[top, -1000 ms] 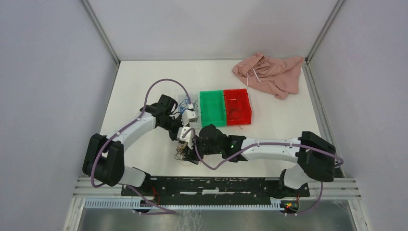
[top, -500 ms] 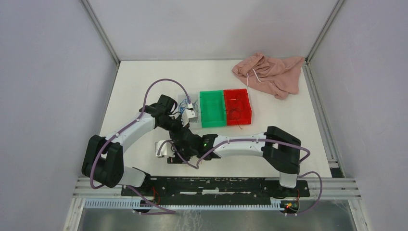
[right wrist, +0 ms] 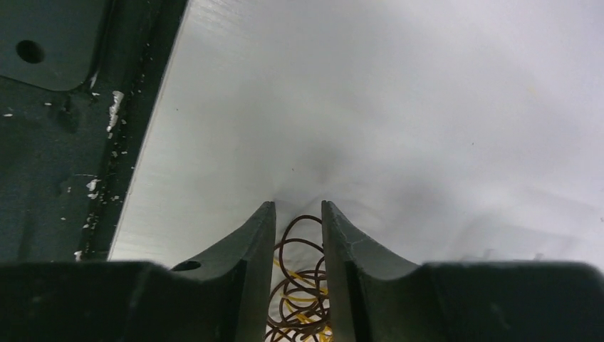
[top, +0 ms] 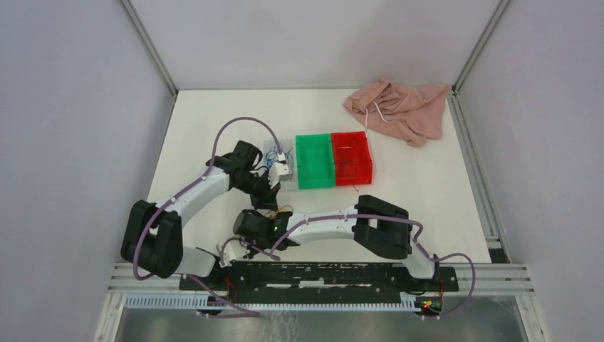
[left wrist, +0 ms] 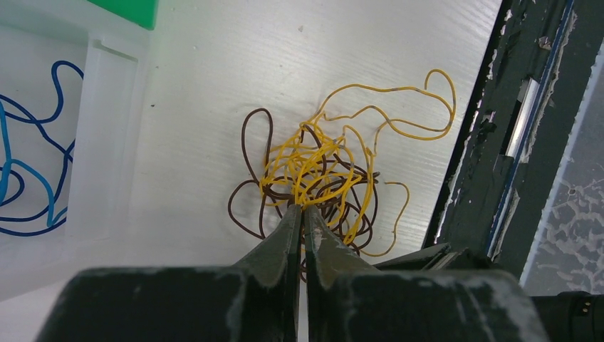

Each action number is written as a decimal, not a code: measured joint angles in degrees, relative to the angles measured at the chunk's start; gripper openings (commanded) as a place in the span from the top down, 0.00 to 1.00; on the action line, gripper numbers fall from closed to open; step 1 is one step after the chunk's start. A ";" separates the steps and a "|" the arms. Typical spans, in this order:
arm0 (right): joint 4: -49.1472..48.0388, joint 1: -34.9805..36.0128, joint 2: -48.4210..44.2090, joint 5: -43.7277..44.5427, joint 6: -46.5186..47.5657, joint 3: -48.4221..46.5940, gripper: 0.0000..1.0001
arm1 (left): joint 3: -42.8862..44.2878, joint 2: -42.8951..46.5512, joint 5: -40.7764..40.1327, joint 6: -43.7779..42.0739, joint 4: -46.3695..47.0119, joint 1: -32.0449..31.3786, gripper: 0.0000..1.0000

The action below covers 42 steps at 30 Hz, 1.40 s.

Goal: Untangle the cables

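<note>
Both angled down, left tool [left wrist: 303, 209] pinches the cables [left wrist: 314, 169], right tool [right wrist: 297, 208] straddles them apart.

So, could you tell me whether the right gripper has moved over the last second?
Yes. In the top view the right gripper has swung left and toward the near rail, farther from the green bin.
</note>
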State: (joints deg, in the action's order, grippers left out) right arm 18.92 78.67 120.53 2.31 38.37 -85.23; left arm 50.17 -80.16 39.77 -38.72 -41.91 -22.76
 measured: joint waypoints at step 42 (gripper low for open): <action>-18.71 -0.17 -11.96 7.43 -3.56 17.20 0.48 | 0.00 2.34 2.43 0.00 -1.25 -1.14 0.97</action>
State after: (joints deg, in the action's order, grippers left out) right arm 0.21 78.50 108.57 9.74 34.81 -68.03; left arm 50.17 -77.82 42.19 -38.72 -43.16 -23.90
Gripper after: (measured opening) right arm 0.539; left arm 0.044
